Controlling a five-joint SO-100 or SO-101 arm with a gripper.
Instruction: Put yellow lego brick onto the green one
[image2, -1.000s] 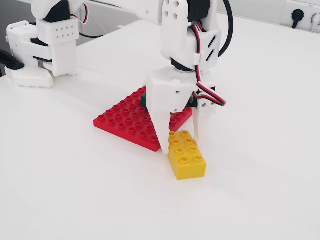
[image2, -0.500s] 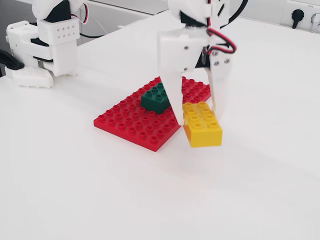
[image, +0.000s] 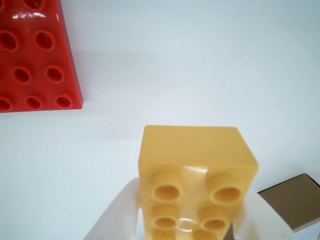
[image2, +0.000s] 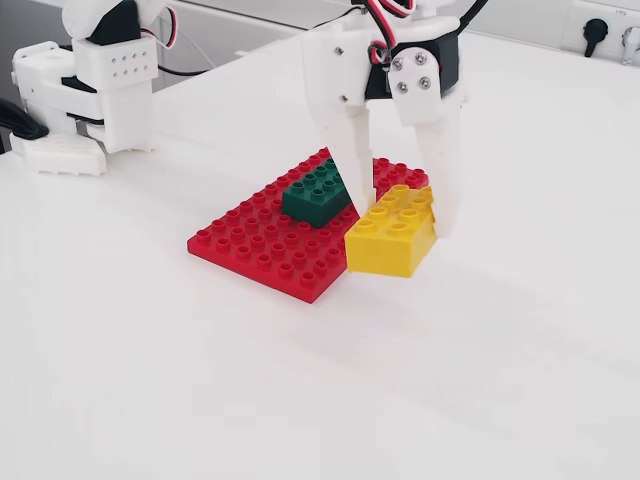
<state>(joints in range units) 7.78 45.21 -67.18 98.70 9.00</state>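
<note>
The carrying step is in hand: the yellow lego brick (image2: 391, 237) is held clear of the table, at the centre of the fixed view, just right of the green one (image2: 316, 195). The green one is seated on the red baseplate (image2: 262, 250), left of centre. For the next move, the brick must be brought leftward over the green studs, squared with them, and then lowered. The gripper (image2: 405, 208) is closed only to the brick's width, and its fingers (image2: 353, 150) are pressed on two opposite sides. In the wrist view the brick (image: 197, 175) fills the lower centre.
</note>
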